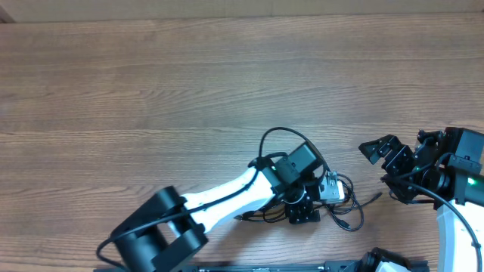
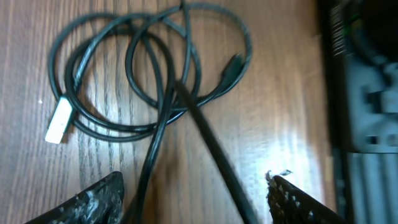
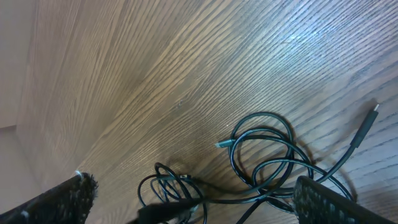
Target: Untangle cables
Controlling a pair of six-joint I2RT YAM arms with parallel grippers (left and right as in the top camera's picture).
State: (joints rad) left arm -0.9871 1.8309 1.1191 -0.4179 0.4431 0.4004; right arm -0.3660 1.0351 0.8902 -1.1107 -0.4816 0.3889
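Note:
The cables (image 1: 346,211) are thin black cords lying in a loose tangle on the wooden table, partly under my left gripper (image 1: 306,210). In the left wrist view the cords form overlapping loops (image 2: 155,68) with a white plug (image 2: 60,121) and a black plug (image 2: 233,66). My left gripper (image 2: 194,182) is open just above the tangle, and two strands run between its fingers. My right gripper (image 1: 382,165) is open and empty, off to the right of the tangle. The right wrist view shows the loops (image 3: 264,155) and a loose plug end (image 3: 367,127) ahead of the open fingers (image 3: 193,182).
The wooden table (image 1: 151,91) stretches to the left and back. The left arm's white link (image 1: 227,195) and its thicker black cable loop (image 1: 281,134) lie over the front centre. The right arm's body (image 1: 454,170) stands at the right edge.

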